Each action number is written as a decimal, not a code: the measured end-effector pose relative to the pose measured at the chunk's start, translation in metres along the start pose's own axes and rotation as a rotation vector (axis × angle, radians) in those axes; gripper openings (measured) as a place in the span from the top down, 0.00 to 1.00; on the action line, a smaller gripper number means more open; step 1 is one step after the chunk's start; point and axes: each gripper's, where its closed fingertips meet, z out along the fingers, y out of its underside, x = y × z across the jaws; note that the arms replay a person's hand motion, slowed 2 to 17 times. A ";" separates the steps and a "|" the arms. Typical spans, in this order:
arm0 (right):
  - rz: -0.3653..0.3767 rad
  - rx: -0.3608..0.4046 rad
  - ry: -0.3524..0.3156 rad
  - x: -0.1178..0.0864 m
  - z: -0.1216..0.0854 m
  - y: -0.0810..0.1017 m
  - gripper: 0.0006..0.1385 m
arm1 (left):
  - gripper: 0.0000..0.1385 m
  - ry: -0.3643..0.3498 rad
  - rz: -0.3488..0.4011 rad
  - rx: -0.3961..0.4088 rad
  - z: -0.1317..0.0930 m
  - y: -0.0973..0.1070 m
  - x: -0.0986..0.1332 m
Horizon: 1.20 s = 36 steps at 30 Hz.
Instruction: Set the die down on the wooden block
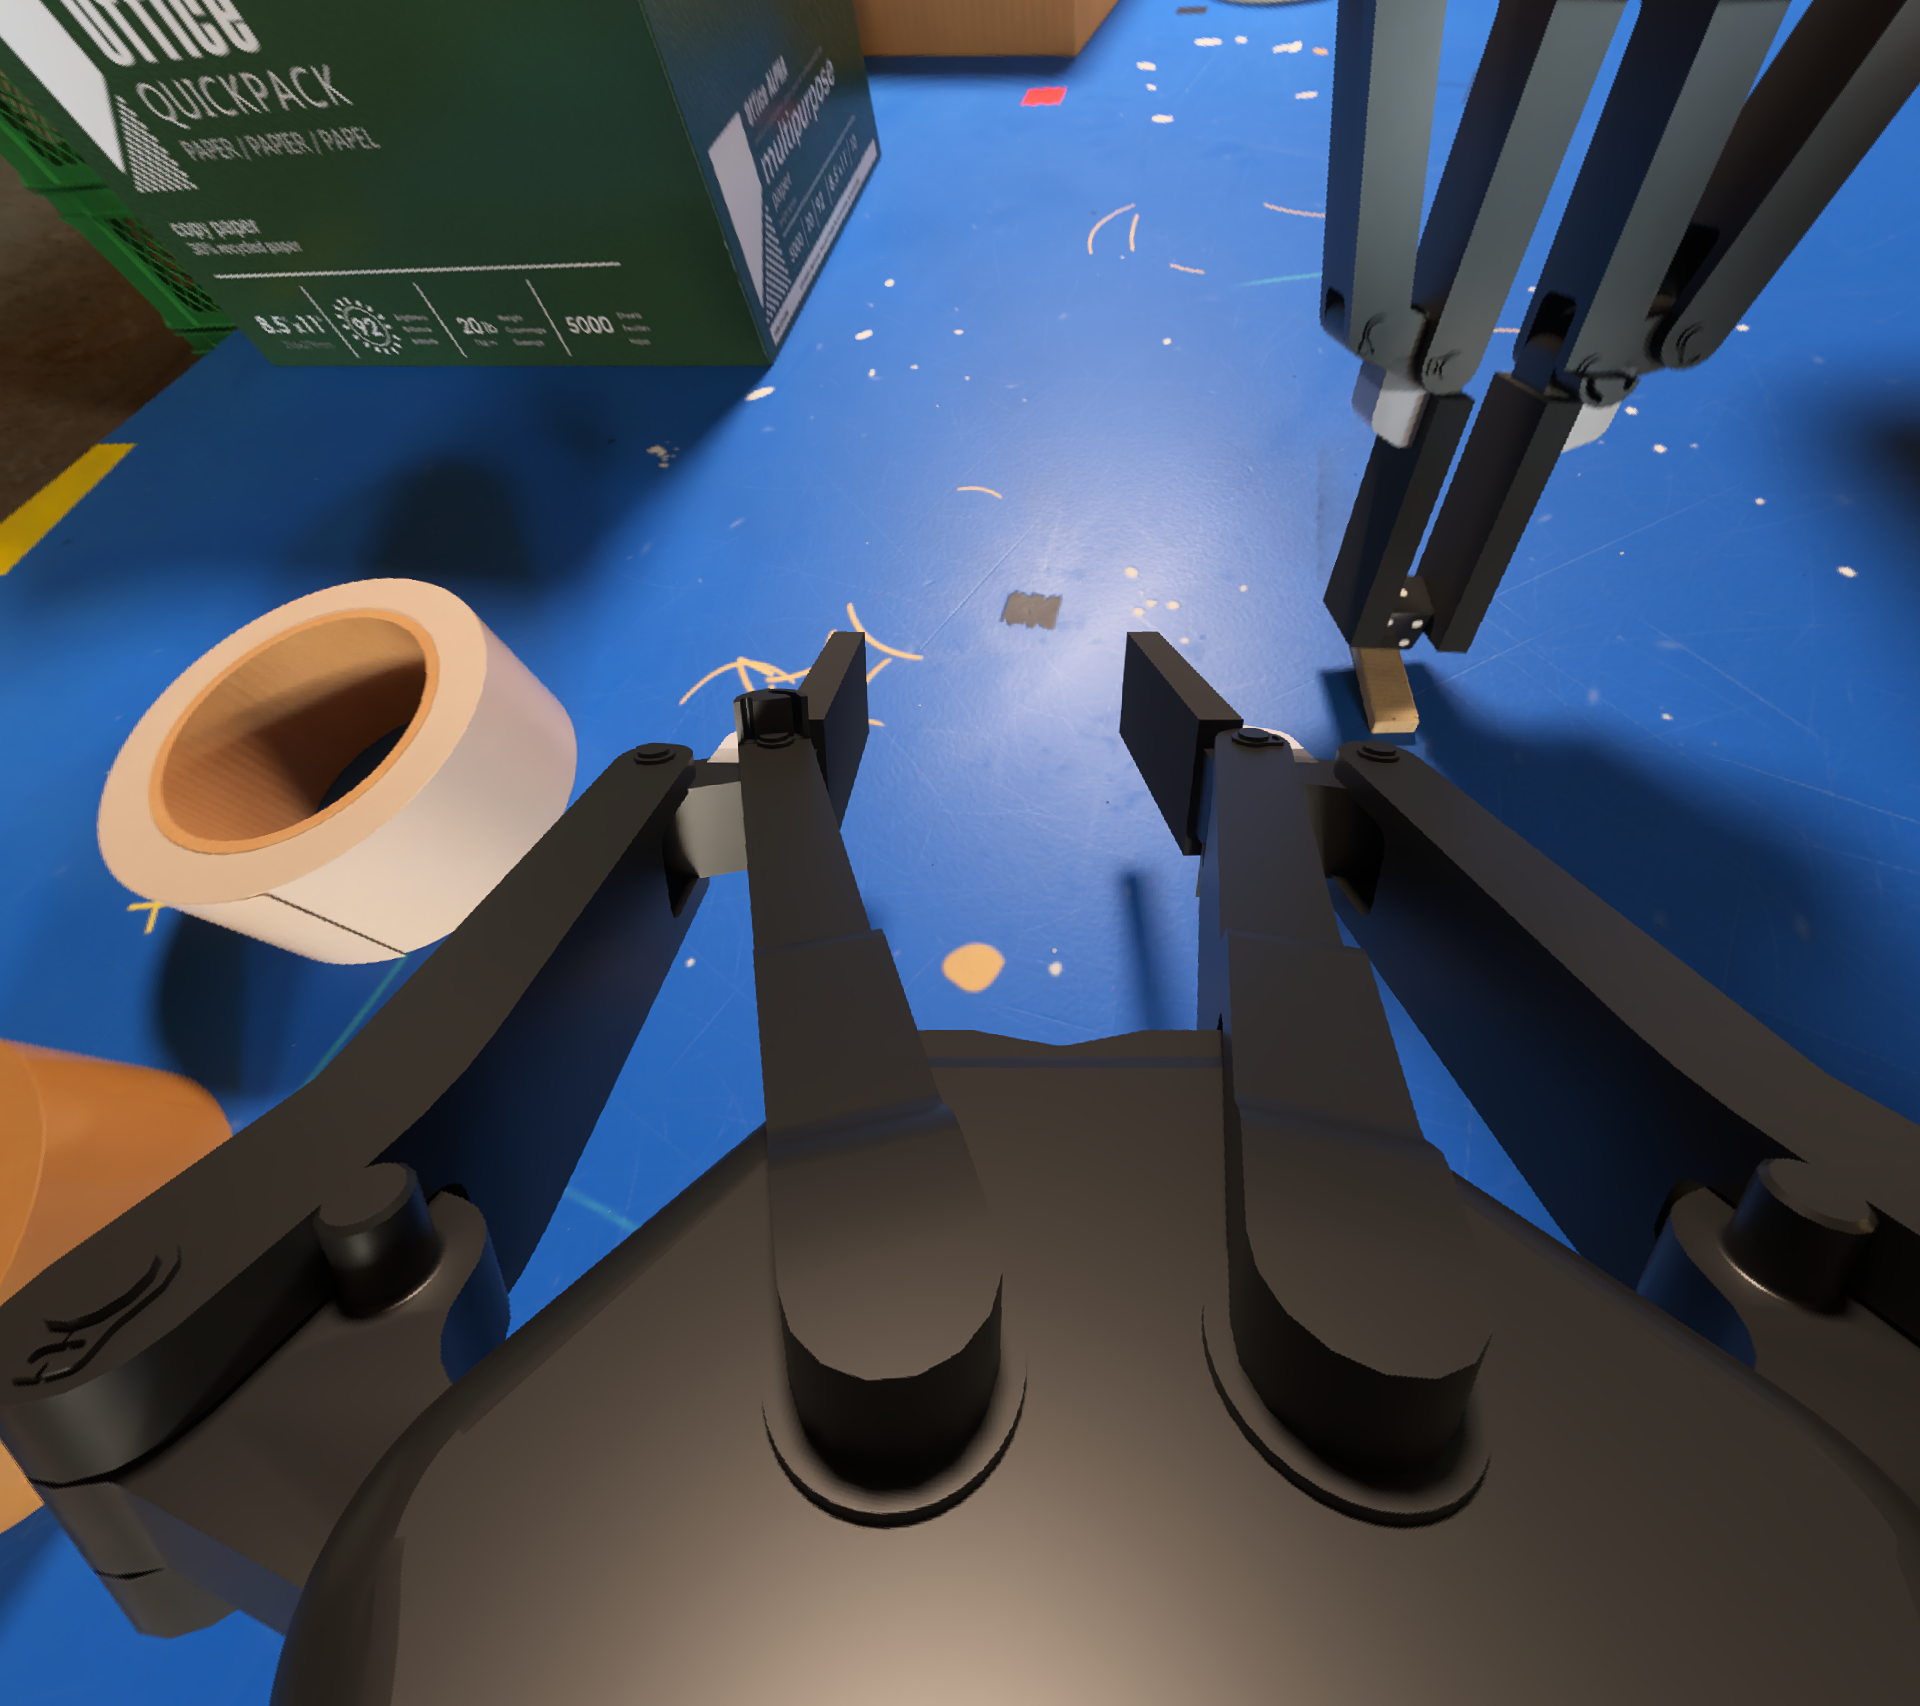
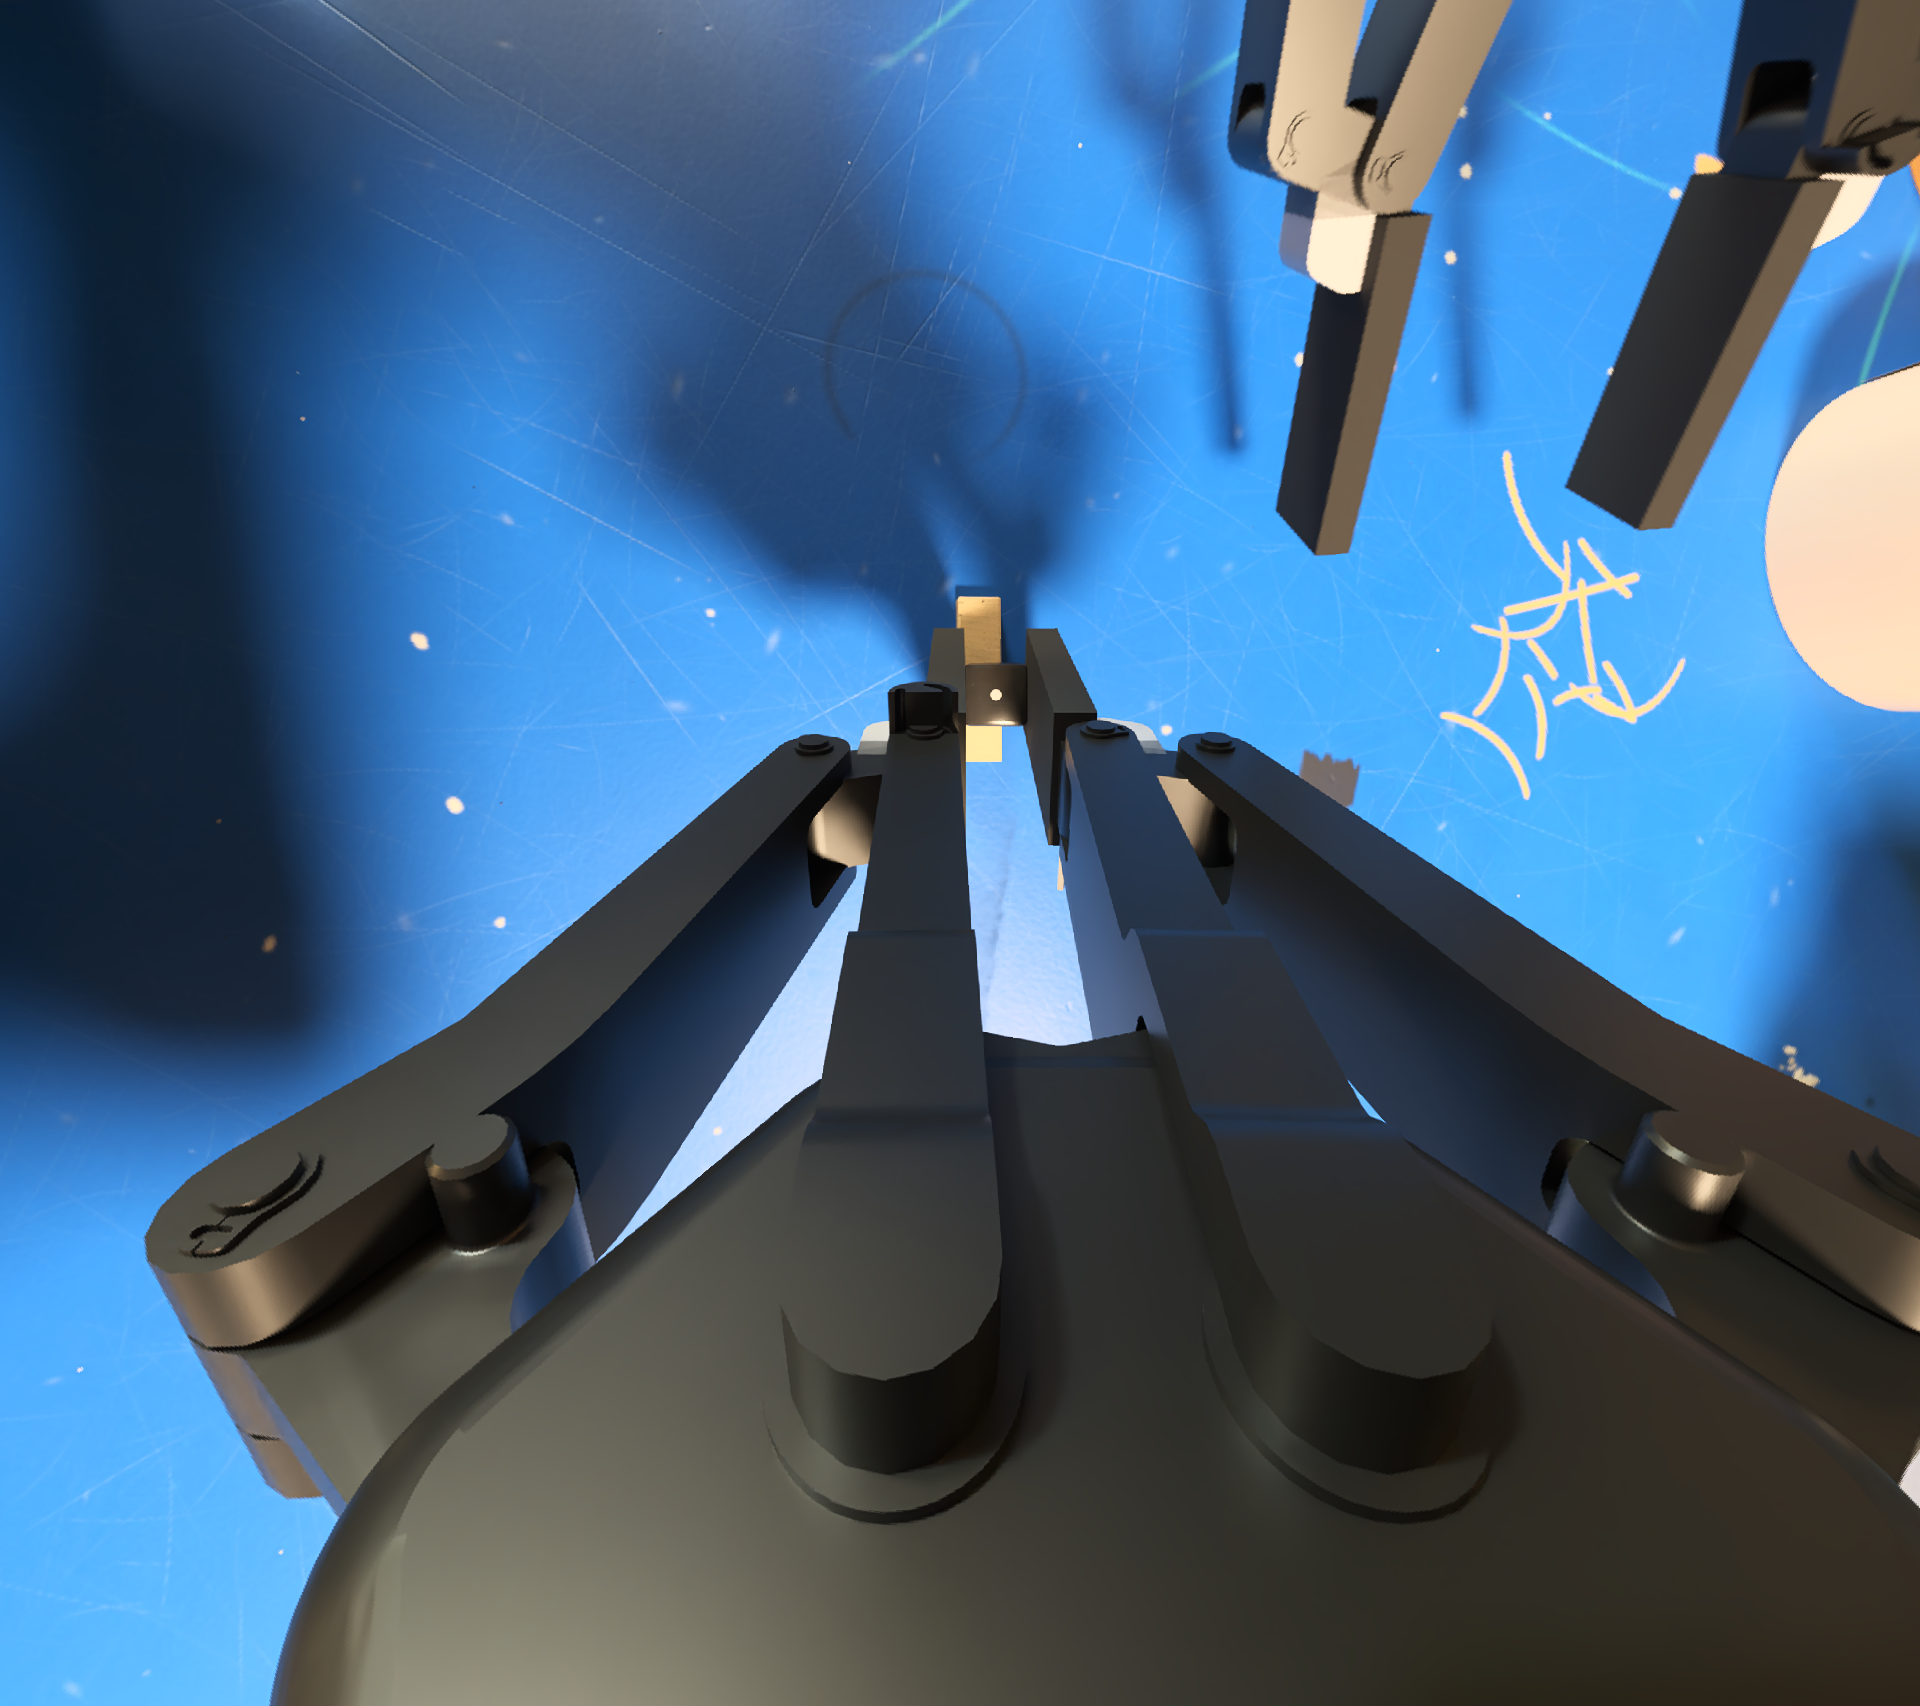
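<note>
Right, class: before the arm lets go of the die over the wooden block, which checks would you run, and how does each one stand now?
1. Die held between the fingers of the right gripper: ok.
2. Die lined up over the wooden block: ok, the block shows directly beneath it in both views.
3. Die touching the block's top: cannot tell, any gap is too small to judge.
4. Block resting on the blue table: ok.
5. Left gripper open, empty and clear of the block: ok.
6. Tape roll and green box out of the way: ok.
</note>
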 end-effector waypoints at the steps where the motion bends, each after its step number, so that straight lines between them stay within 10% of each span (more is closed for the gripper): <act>1: -0.003 -0.007 0.000 0.000 0.002 -0.001 0.89 | 0.53 -0.005 -0.004 0.010 -0.002 -0.001 -0.001; 36: 0.177 0.174 0.015 -0.001 0.002 -0.003 0.80 | 0.57 0.019 0.048 0.045 -0.014 0.002 0.018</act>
